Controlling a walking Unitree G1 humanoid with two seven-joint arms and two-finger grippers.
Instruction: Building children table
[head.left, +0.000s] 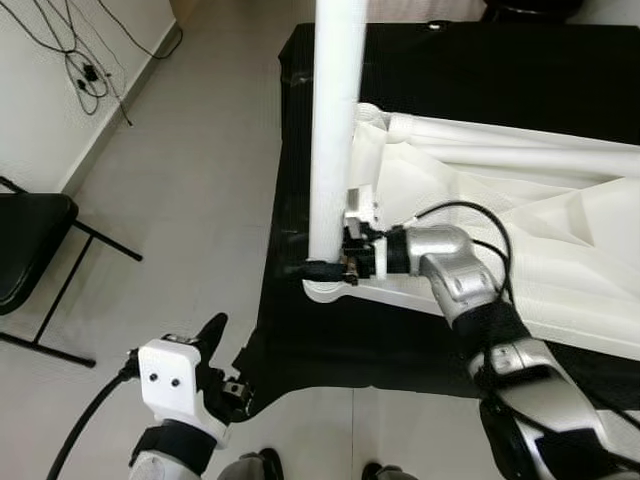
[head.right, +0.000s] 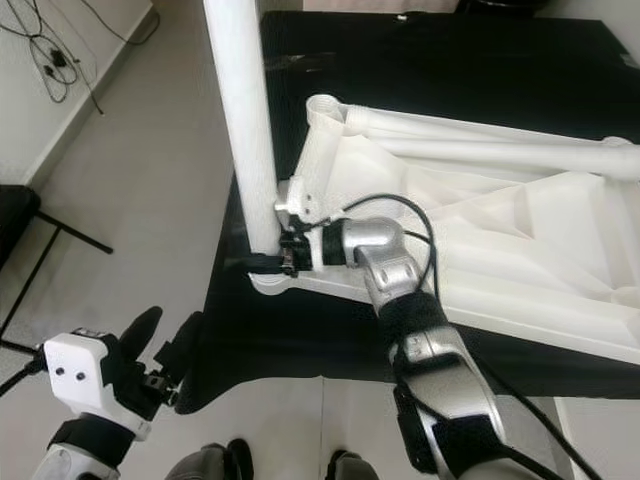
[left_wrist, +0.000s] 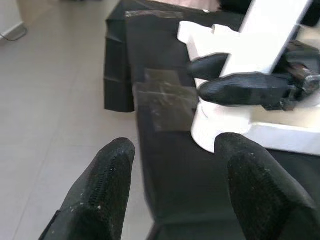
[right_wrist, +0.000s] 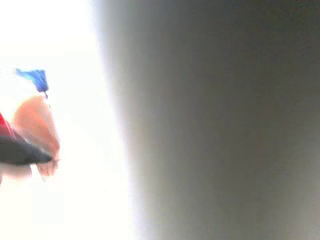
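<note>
A white children's table top (head.left: 520, 230) lies upside down on a black-covered platform (head.left: 480, 70). A white round leg (head.left: 335, 120) stands upright in the corner socket nearest me. My right gripper (head.left: 325, 268) is shut on the base of this leg, one black finger on each side, as the left wrist view shows at the fingers (left_wrist: 240, 90). The leg's surface (right_wrist: 210, 120) is a grey blur close to the right wrist camera. My left gripper (head.right: 165, 330) hangs open and empty, a little above table-top height beside the platform's near-left corner, also seen as left gripper (left_wrist: 175, 150).
Two more white tubes (head.left: 520, 140) lie along the far side of the table top. A black folding chair (head.left: 30, 240) stands on the floor at left, with cables (head.left: 85, 70) by the wall. A person's feet (head.left: 265, 465) are at the platform's front edge.
</note>
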